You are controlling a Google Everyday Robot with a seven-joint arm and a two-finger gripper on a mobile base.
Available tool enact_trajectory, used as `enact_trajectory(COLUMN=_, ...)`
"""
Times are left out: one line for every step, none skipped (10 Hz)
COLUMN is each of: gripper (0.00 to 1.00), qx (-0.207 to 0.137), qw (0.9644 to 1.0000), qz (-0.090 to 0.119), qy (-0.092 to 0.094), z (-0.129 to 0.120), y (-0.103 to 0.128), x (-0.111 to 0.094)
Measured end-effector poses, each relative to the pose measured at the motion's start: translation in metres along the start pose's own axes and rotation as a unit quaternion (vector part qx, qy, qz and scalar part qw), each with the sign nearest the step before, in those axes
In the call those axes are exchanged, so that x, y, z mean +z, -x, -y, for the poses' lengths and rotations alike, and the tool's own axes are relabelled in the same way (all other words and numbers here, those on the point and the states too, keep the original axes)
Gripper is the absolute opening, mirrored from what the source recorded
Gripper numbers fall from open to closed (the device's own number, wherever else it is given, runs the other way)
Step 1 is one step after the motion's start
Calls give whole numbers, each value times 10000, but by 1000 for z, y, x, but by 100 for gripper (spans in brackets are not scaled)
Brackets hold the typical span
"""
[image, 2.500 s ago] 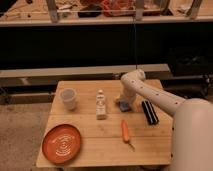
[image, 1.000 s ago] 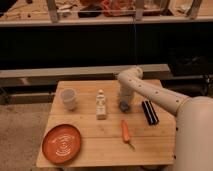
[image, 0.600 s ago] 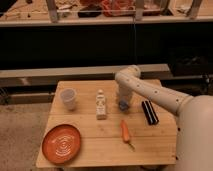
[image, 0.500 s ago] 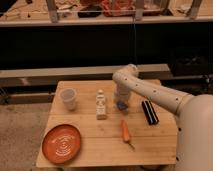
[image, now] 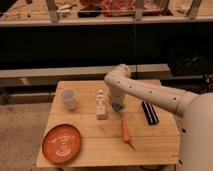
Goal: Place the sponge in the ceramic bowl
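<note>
Bowl [image: 62, 144] sits front-left on table [image: 155, 147], near the front edge, upright, ring pattern inside fully visible. Carrot [image: 125, 130] is front-center, long axis roughly front-to-back. Robot body is at bottom-right; arm [image: 150, 92] reaches L across the table from there. Black ribbed block [image: 149, 112] lies R of center, just beside the arm, apart from carrot. White bottle [image: 101, 105] lies on its side mid-table. Gripper [image: 117, 102] is just R of bottle, pointing down. Sponge [image: 117, 106] is at its tip, a small blue bit showing right under it. Grip state: grasping. Can't tell if sponge is on or off the tabletop. Sponge is well apart from bowl, w/ bottle roughly between them. Cup [image: 68, 98] stands upright back-left, L of bottle. Behind the table is a dark shelf [image: 100, 20] w/ clutter on top, too blurred to ID.
</note>
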Motion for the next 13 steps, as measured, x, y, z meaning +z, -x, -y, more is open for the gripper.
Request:
enact_trajectory(gripper=2, qx=-108, qw=9999, qz=-54, qy=-15, z=14, y=8, x=-7)
enact_trajectory(gripper=2, qx=-194, qw=9998, qz=-92, qy=5, z=17, y=13, x=-10)
enact_trajectory(gripper=2, qx=-286, qw=9995, qz=-134, qy=-10, z=20, y=19, x=-17)
enact_trajectory(gripper=2, qx=-339, qw=9993, qz=-146, qy=-7, z=20, y=23, x=-19)
enact_trajectory(gripper=2, qx=-462, qw=9987, qz=-195, qy=20, z=24, y=30, x=-24)
enact_trajectory(gripper=2, qx=-647, qw=9976, qz=-231, qy=38, z=34, y=42, x=-32)
enact_trajectory(gripper=2, qx=-787, qw=9965, qz=-263, qy=49, z=41, y=50, x=-37)
enact_trajectory(gripper=2, qx=-838, qw=9961, qz=-272, qy=57, z=41, y=52, x=-40)
enact_trajectory(gripper=2, qx=-859, qw=9959, qz=-284, qy=76, z=39, y=52, x=-41)
enact_trajectory(gripper=2, qx=-910, qw=9954, qz=-298, qy=80, z=37, y=53, x=-41)
enact_trajectory(gripper=2, qx=-1025, qw=9942, qz=-319, qy=68, z=40, y=60, x=-42)
enact_trajectory(gripper=2, qx=-1184, qw=9924, qz=-341, qy=59, z=48, y=75, x=-43)
enact_trajectory(gripper=2, qx=-1347, qw=9902, qz=-373, qy=43, z=59, y=93, x=-45)
